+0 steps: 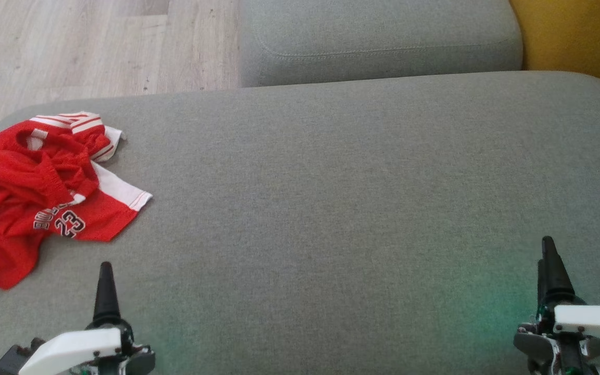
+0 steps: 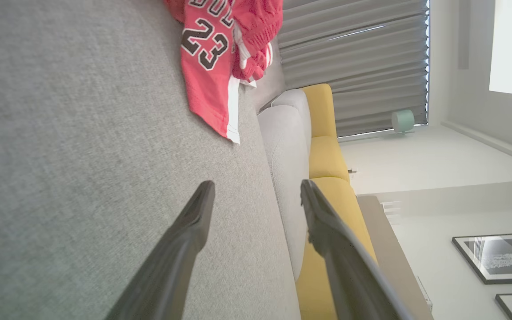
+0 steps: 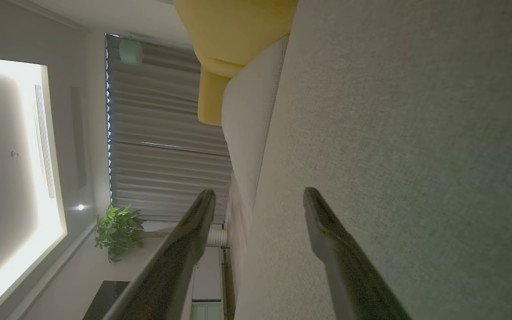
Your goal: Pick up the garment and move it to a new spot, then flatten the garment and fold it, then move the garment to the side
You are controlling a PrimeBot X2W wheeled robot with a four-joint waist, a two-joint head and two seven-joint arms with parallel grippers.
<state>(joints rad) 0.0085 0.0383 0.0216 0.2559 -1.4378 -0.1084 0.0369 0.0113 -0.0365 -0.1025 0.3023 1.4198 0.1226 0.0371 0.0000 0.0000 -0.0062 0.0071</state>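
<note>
The garment (image 1: 39, 192) is a red jersey with white trim and the number 23, lying crumpled at the far left of the grey cushion (image 1: 331, 208). In the left wrist view the garment (image 2: 211, 58) lies ahead of the fingers, at the top of the picture. My left gripper (image 1: 106, 271) hovers at the lower left, just below and right of the garment, apart from it. Its fingers stand wide apart and open (image 2: 256, 186) with nothing between them. My right gripper (image 1: 549, 250) sits at the lower right, far from the garment, open (image 3: 259, 193) and empty above the cushion.
A second grey cushion (image 1: 378, 41) lies beyond the big one, with a yellow seat (image 1: 576, 31) at the top right. Wooden floor (image 1: 71, 47) shows at the top left. Curtains (image 2: 354, 58) and framed pictures (image 2: 500, 258) show in the wrist views.
</note>
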